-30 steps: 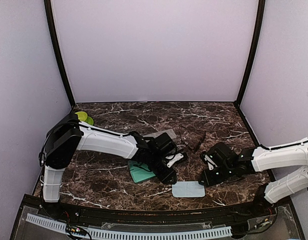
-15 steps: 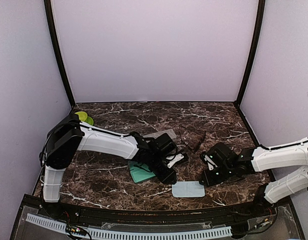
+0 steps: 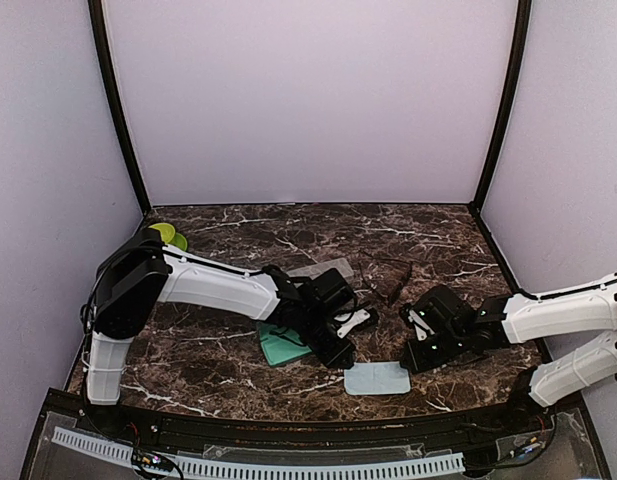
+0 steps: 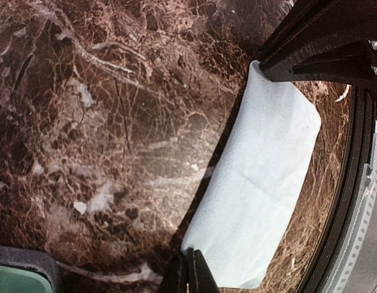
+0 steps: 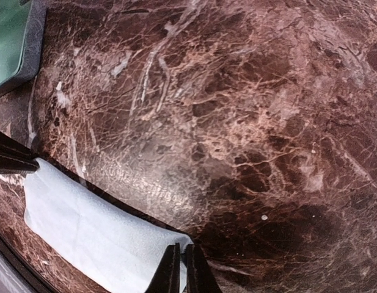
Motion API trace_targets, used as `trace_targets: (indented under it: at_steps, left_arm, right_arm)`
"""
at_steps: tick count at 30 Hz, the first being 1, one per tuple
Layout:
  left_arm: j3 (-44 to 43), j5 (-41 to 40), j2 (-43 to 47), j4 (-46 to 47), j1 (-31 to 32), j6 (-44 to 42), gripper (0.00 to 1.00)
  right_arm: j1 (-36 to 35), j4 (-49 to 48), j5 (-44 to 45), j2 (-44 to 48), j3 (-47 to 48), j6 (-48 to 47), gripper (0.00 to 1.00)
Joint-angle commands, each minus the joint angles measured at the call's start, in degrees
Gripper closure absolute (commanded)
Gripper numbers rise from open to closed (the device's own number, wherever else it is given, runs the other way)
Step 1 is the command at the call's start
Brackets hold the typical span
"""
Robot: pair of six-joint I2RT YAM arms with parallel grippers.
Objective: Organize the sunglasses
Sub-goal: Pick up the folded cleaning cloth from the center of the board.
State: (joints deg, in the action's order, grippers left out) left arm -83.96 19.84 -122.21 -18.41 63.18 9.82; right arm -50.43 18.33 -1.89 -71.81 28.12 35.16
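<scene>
A dark-framed pair of sunglasses (image 3: 397, 283) lies on the marble table behind the grippers. The pink-purple pair is hidden or out of view. A light blue cloth (image 3: 378, 378) lies folded flat near the front edge. My left gripper (image 3: 340, 357) is shut on the cloth's left corner, seen in the left wrist view (image 4: 189, 271) at the cloth (image 4: 267, 177). My right gripper (image 3: 409, 360) is shut on the cloth's right corner, seen in the right wrist view (image 5: 182, 268) at the cloth (image 5: 90, 238).
A teal-green case (image 3: 278, 346) lies under the left arm, and it also shows in the right wrist view (image 5: 11, 43). A grey case (image 3: 323, 268) lies behind it. A yellow-green object (image 3: 169, 236) sits at the far left. The table's black front rim (image 4: 350, 183) runs beside the cloth.
Almost nothing: both grippers stay at the cloth's corners, and both have closed on it.
</scene>
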Motion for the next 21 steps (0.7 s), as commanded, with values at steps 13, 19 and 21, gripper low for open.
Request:
trace_targets:
  at_steps: [13, 19, 21]
  left_arm:
    - [-1.99, 0.16, 1.20, -0.90, 0.48, 3.11, 1.00]
    - [-1.44, -1.39, 3.27, -0.92, 0.53, 4.46, 1.00]
    - [-0.69, -2.46, 4.54, -0.90, 0.52, 4.73, 1.00]
  right_arm:
    - [0.42, -0.25, 1.55, 3.80, 0.22, -1.97, 1.00]
    - [0.38, 0.42, 1.78, 3.46, 1.55, -3.68, 1.00]
    - [0.40, 0.55, 2.43, 3.20, 2.12, -4.31, 1.00]
